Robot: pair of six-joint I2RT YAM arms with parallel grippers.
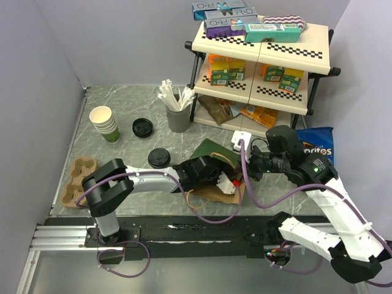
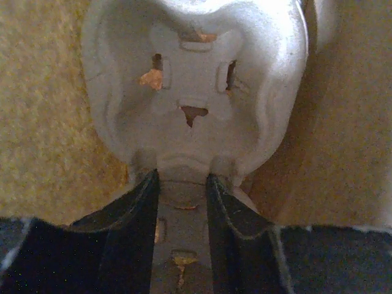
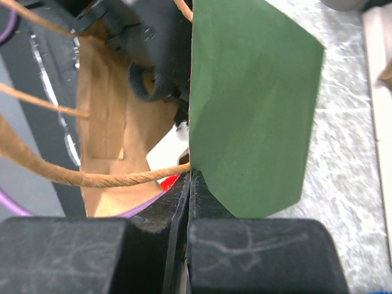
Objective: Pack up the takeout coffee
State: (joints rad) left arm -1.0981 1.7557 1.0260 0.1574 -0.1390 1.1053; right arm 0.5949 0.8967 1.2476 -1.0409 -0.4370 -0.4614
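Observation:
The takeout coffee [image 1: 159, 157] stands on the table just left of the bag, and from above mostly its black lid shows. A paper bag [image 1: 215, 153], green outside and brown inside, lies open at the centre. My left gripper [image 1: 211, 173] reaches into the bag. In the left wrist view it [image 2: 182, 180] is shut on a rib of a grey pulp cup carrier [image 2: 196, 79]. My right gripper [image 1: 244, 164] is shut on the bag's green edge [image 3: 251, 104] beside a rope handle [image 3: 92, 179].
A second pulp carrier [image 1: 78, 177] lies at the front left. A cream cup stack [image 1: 104, 122], a loose black lid [image 1: 142, 127] and a grey cutlery holder [image 1: 178, 116] stand behind. A snack shelf [image 1: 263, 55] and a chip bag [image 1: 315, 147] are at the right.

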